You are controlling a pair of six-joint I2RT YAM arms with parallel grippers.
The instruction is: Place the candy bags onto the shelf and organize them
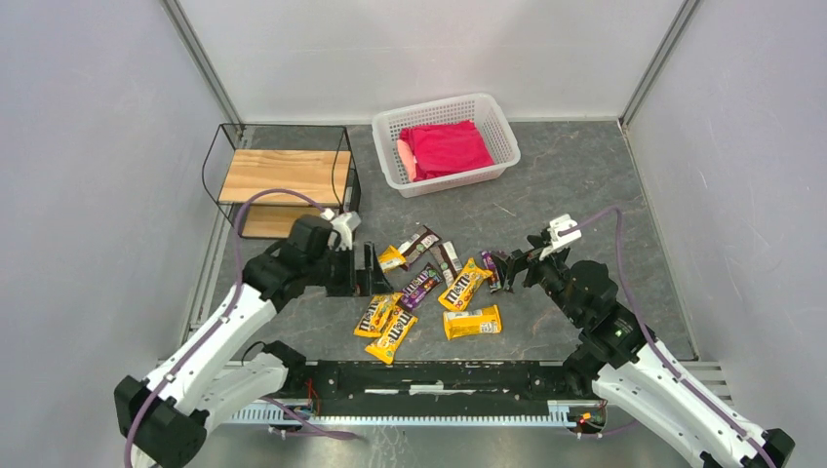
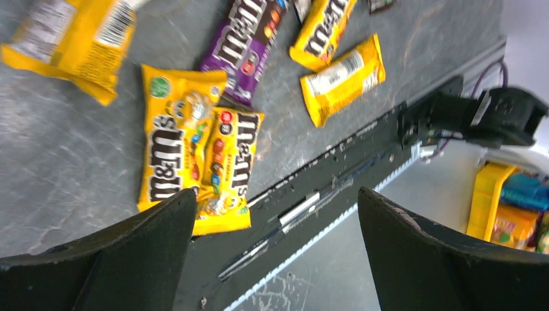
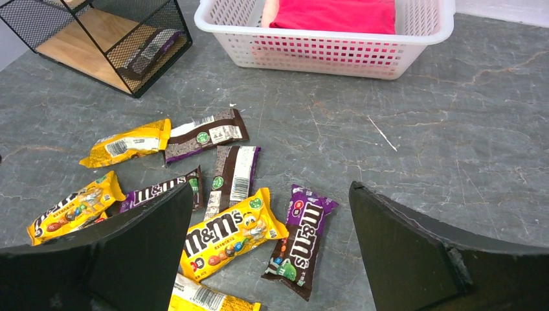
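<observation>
Nine candy bags (image 1: 429, 292) lie scattered on the grey table between my two arms, several yellow, the others brown or purple. The shelf (image 1: 283, 175) stands at the back left; in the right wrist view one dark packet (image 3: 152, 48) lies on its lower board (image 3: 97, 45). My left gripper (image 1: 369, 270) is open and empty at the left edge of the pile, above two yellow bags (image 2: 194, 155). My right gripper (image 1: 504, 268) is open and empty above a purple bag (image 3: 302, 238) and a yellow bag (image 3: 230, 236) at the pile's right edge.
A white perforated basket (image 1: 507, 132) holding a red cloth (image 1: 444, 148) stands at the back, right of the shelf. A black rail (image 1: 439, 375) runs along the near edge. Grey walls enclose three sides.
</observation>
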